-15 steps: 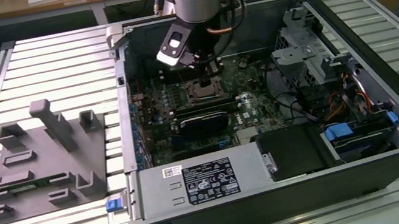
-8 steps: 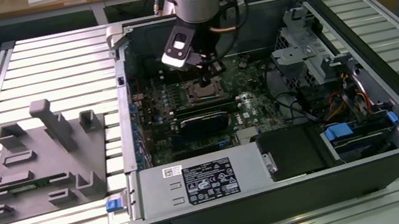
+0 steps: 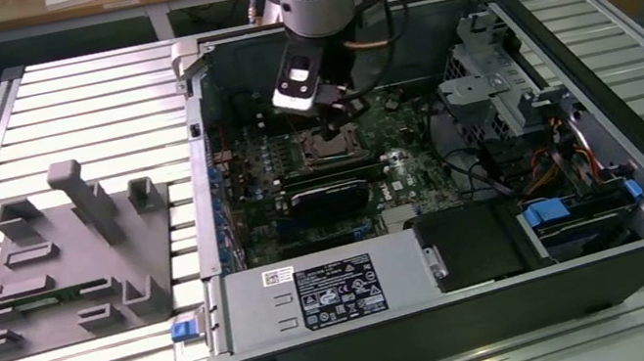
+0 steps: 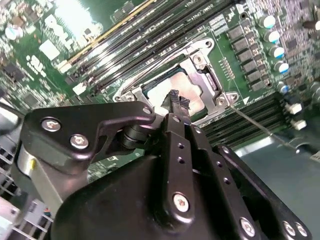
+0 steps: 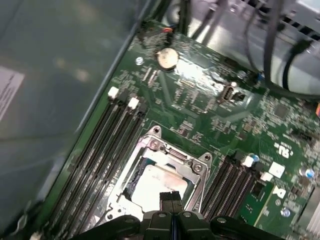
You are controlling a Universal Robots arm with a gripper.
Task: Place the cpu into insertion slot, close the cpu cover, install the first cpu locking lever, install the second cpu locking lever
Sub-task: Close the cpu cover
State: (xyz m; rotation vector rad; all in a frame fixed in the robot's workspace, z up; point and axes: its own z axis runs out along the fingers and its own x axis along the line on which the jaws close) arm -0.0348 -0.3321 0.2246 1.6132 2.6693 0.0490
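At the exterior view's left, a grey moulded plastic fixture (image 3: 70,255) with upright posts sits on the ribbed silvery metal tabletop (image 3: 81,94). Just beside it, toward the exterior view's right, stands the open black computer case (image 3: 456,336), and I reach down into it from above. My black claw (image 3: 334,122) hangs just over the insertion slot (image 3: 324,146), a small square socket with a silvery rim on the green circuit board (image 5: 200,100). In both wrist views my claw (image 5: 171,196) (image 4: 177,98) is pinched narrow, tips together with nothing between them. The cpu (image 5: 155,185), a flat square chip with a pale silvery face, lies in the socket directly under my tips. The cpu cover (image 5: 175,155), a thin silvery metal frame plate, lies down around it. Long black memory slots (image 5: 100,150) run on either side of the socket. A thin bare metal lever rod (image 4: 252,122) slants away from one socket corner. Farther to the exterior view's right, a silvery perforated drive cage (image 3: 480,93) stands against the case wall.
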